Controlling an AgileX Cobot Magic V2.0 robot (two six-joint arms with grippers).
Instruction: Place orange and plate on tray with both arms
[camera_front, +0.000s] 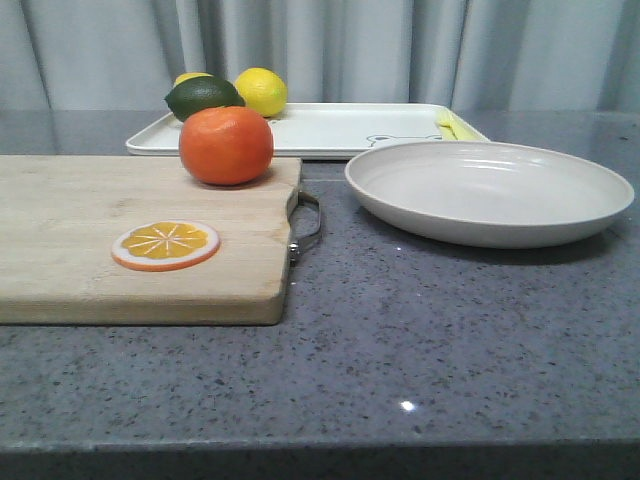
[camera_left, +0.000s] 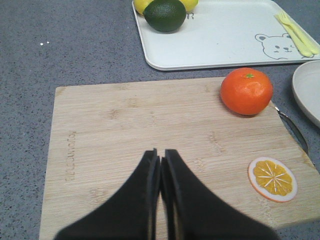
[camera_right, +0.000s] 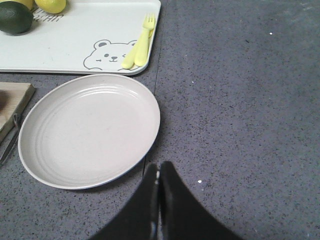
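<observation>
The orange (camera_front: 226, 145) sits on the far right corner of a wooden cutting board (camera_front: 70, 235); it also shows in the left wrist view (camera_left: 246, 91). The beige plate (camera_front: 488, 190) lies on the counter right of the board, also in the right wrist view (camera_right: 90, 130). The white tray (camera_front: 340, 128) with a bear mark lies behind both, also in both wrist views (camera_left: 220, 40) (camera_right: 65, 45). My left gripper (camera_left: 160, 155) is shut and empty above the board, short of the orange. My right gripper (camera_right: 158, 167) is shut and empty high above the counter, short of the plate.
On the tray's left end lie a dark green lime (camera_front: 203, 97) and two yellow lemons (camera_front: 261, 91); a yellow fork (camera_right: 141, 41) lies at its right end. A flat orange slice disc (camera_front: 165, 245) lies on the board. The board has a metal handle (camera_front: 307, 228). A curtain hangs behind.
</observation>
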